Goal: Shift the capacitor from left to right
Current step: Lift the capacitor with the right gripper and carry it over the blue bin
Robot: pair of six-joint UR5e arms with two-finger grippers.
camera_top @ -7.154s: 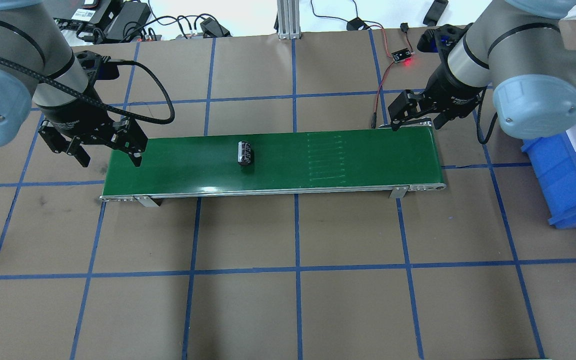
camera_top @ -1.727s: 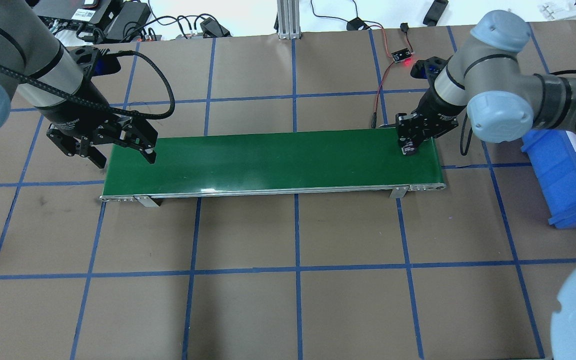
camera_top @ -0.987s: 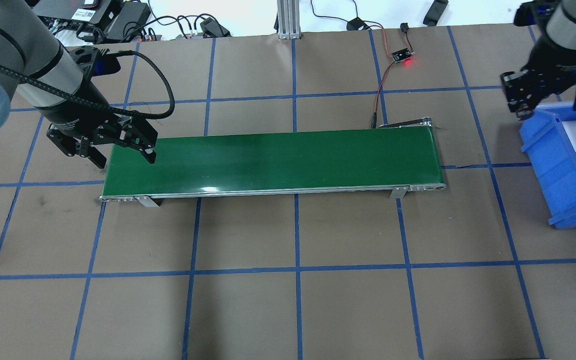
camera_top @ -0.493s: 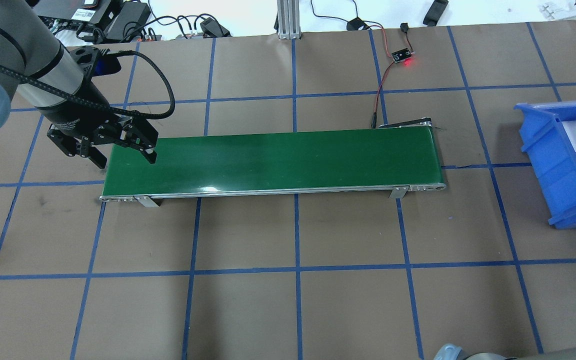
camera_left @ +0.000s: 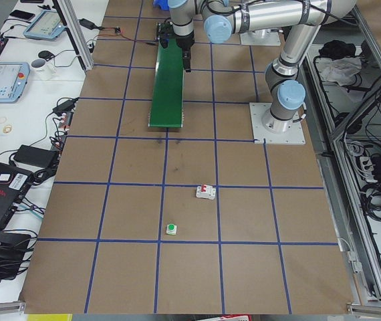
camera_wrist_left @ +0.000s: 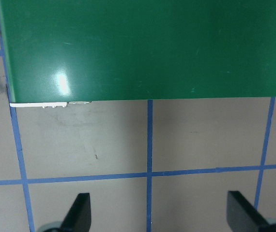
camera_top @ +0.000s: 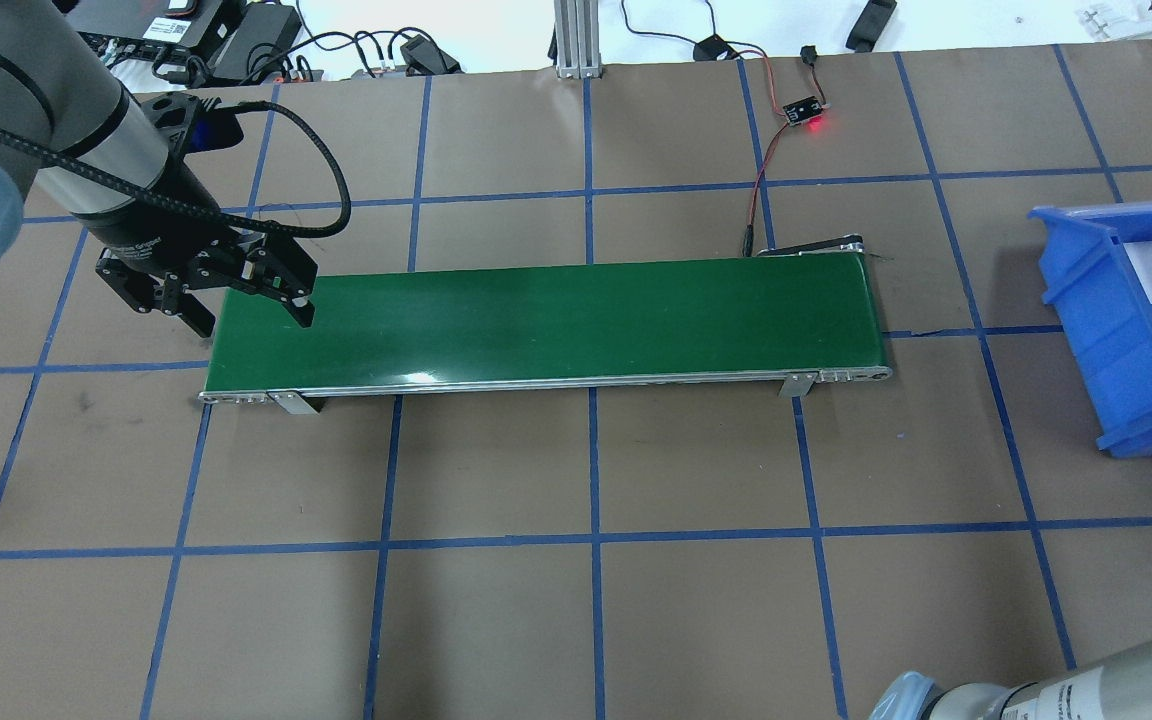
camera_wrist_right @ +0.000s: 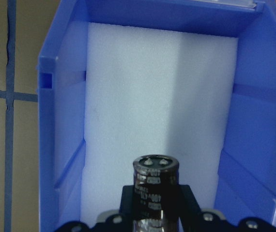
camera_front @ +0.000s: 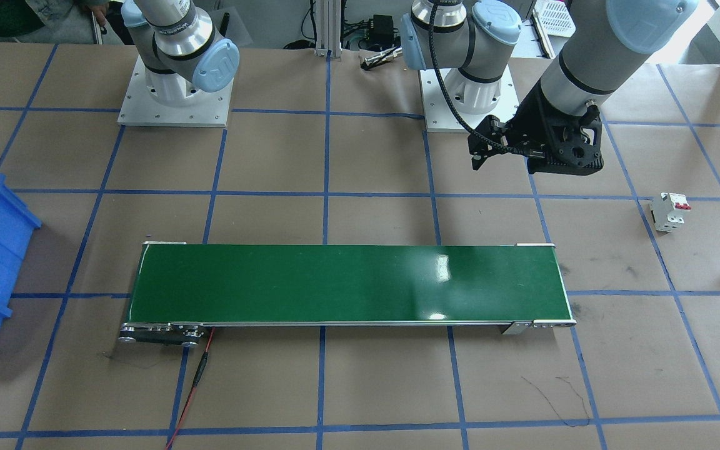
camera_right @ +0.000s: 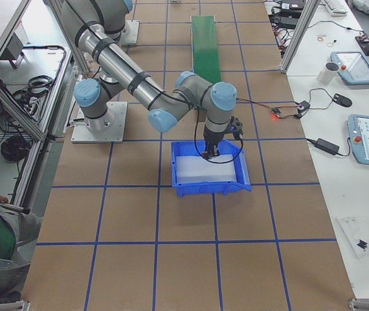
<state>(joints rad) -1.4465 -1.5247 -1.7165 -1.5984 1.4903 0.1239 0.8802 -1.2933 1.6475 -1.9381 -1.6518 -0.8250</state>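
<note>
1 capacitor (camera_wrist_right: 155, 186) in R hand (camera_wrist_right: 156, 209)

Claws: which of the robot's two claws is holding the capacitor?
The right claw: it is shut on the capacitor above the blue bin. The left claw is open and empty, hanging by the end of the green conveyor belt.

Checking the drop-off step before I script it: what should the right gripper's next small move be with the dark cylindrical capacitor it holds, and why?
Probably a short, straight descent toward the white foam liner of the blue plastic bin. The right gripper is shut on the dark cylindrical capacitor, which is held on its side over the middle of the foam and seemingly above it, so opening now would likely drop it.
</note>
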